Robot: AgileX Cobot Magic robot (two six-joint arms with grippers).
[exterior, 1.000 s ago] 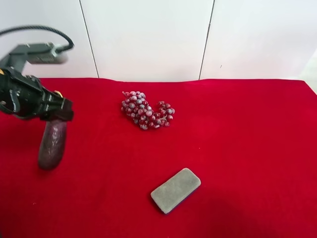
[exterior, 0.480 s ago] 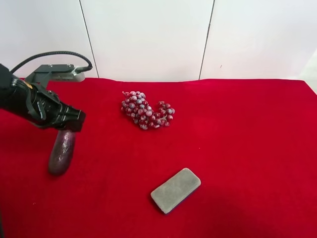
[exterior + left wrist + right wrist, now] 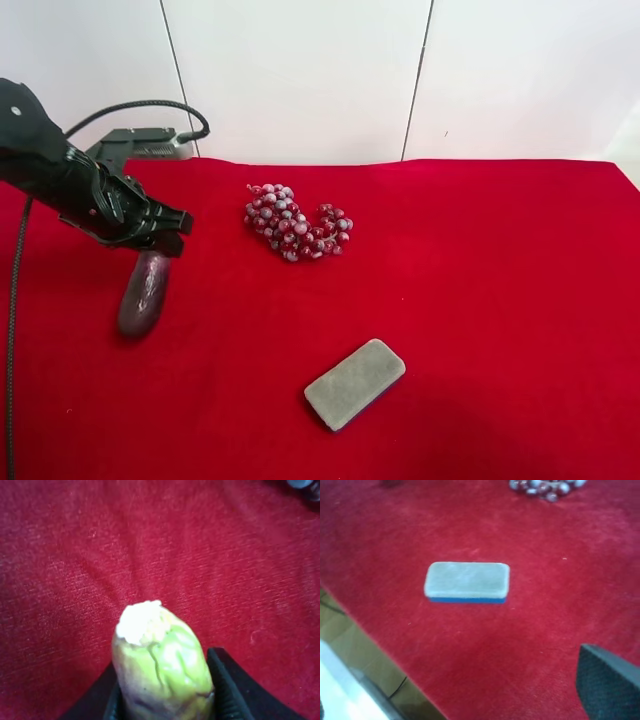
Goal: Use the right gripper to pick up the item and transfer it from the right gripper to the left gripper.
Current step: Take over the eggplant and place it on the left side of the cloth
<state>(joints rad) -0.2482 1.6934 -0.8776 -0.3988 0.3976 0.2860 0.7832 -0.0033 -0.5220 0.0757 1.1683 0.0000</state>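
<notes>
we see the left hand (image 3: 150,240) clamped on the eggplant (image 3: 143,292), which hangs stem-up above the red table (image 3: 480,300) at the exterior high view's left; its 2 fingers (image 3: 227,685) press the green stem end (image 3: 162,665); of the right hand (image 3: 607,685) only 1 finger shows, but it is wide open; the grey block (image 3: 467,581) lies well apart from the grapes (image 3: 295,222).

On the red worktop (image 3: 500,300), the arm at the exterior high view's left holds a dark-purple eggplant (image 3: 143,292) hanging from its tool (image 3: 160,238). A bunch of grapes (image 3: 297,222) lies near the middle, a grey block (image 3: 354,383) nearer the front.
</notes>
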